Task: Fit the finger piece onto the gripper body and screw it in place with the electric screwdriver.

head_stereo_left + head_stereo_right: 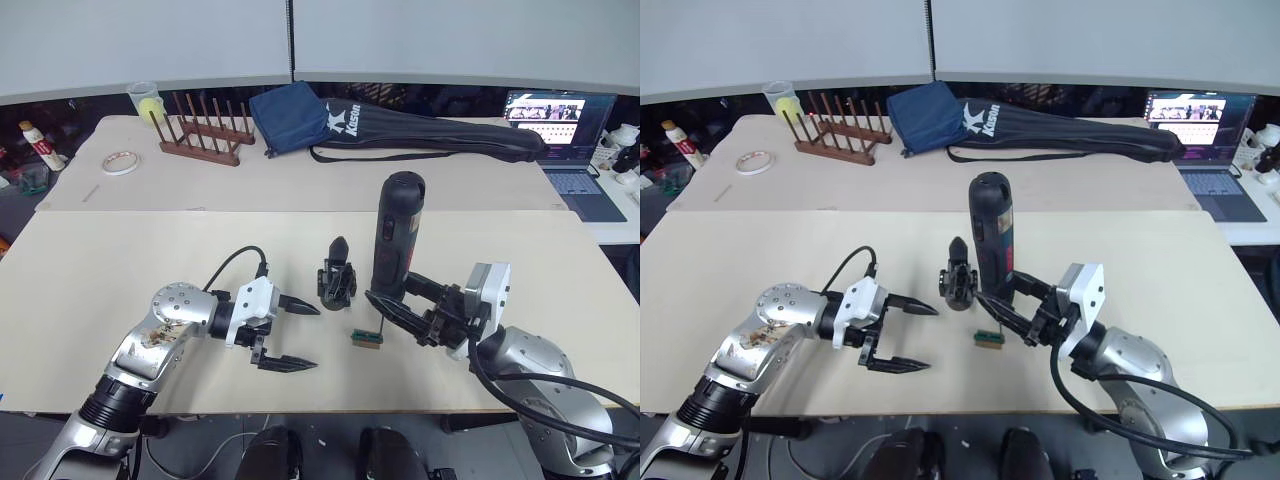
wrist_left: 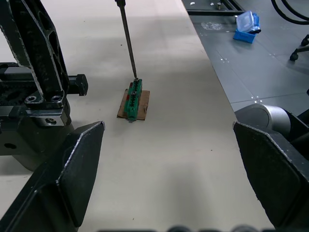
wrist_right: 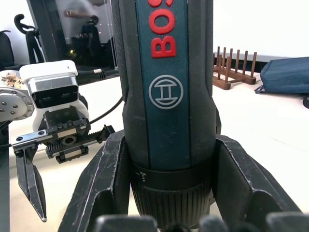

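— Left eye view first. What is nearest?

— The left gripper (image 1: 296, 336), low over the desk (image 1: 120, 260) at about 7 o'clock. Its jaws are spread wide and hold nothing.

— And the other one?

— The right gripper (image 1: 392, 312) is at about 5 o'clock. Its jaws are closed around the electric screwdriver (image 1: 396, 232), which stands nearly upright. In the right wrist view the black fingers (image 3: 104, 179) press on both sides of it.

— Where does its tip go?

— The thin metal bit (image 2: 127, 38) comes down onto a small green block (image 1: 365, 338) that sits on a brown scrap, between the two grippers.

— Where is the gripper body?

— The gripper body (image 1: 337, 280) stands on the desk near the middle, just beside the screwdriver at its 9 o'clock. One pointed black finger sticks up from it.

— What is far back?

— A wooden rack (image 1: 203, 132) at 11 o'clock, a long black bag (image 1: 430, 138) at 1 o'clock, and a laptop (image 1: 565, 135) at 2 o'clock.
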Motion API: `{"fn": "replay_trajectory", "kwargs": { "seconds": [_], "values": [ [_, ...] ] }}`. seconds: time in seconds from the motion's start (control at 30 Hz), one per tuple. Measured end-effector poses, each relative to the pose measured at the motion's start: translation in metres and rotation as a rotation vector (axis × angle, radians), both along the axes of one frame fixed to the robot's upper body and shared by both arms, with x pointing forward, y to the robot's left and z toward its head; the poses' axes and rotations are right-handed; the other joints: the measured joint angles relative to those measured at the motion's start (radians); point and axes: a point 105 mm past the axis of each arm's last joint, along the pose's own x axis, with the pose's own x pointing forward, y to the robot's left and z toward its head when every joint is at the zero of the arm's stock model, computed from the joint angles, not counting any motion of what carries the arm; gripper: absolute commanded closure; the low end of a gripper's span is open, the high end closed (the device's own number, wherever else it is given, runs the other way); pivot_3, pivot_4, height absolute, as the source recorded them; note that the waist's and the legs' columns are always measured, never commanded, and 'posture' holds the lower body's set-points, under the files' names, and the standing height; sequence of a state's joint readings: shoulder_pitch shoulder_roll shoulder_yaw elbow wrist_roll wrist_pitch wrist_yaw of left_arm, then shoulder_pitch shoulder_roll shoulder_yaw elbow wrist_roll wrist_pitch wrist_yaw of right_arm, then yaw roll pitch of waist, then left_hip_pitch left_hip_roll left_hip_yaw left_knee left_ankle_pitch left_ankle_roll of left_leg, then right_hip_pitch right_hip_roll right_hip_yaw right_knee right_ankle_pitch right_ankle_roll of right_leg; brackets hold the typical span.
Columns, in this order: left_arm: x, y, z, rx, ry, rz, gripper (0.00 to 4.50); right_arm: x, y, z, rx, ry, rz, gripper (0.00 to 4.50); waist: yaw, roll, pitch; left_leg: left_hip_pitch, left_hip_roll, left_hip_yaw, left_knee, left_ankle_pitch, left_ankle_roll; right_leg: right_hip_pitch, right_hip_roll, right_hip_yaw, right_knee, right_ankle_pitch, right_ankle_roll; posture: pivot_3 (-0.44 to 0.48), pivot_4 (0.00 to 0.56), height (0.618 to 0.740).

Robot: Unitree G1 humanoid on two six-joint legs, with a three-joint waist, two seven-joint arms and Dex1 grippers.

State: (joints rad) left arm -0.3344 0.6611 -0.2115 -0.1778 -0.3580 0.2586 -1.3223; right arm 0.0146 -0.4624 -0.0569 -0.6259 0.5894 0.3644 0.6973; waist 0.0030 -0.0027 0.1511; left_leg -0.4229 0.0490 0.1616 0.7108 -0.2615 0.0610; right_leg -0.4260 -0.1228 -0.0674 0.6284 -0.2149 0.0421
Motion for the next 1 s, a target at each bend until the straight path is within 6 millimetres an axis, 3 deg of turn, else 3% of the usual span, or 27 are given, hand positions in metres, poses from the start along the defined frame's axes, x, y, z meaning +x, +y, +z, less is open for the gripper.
{"fn": "replay_trajectory", "kwargs": {
  "seconds": [1.0],
  "values": [
    [0.0001, -0.0005, 0.0007, -0.001, -0.002, -0.003, 0.00, -0.0002, -0.0011, -0.0039, -0.012, 0.002, -0.003, 2.55, 0.000, 0.000, 0.000, 0.000, 0.000, 0.000, 0.000, 0.000, 0.000, 0.000, 0.000, 0.000, 0.000, 0.000, 0.000, 0.000, 0.150, 0.740]
  ]
}}
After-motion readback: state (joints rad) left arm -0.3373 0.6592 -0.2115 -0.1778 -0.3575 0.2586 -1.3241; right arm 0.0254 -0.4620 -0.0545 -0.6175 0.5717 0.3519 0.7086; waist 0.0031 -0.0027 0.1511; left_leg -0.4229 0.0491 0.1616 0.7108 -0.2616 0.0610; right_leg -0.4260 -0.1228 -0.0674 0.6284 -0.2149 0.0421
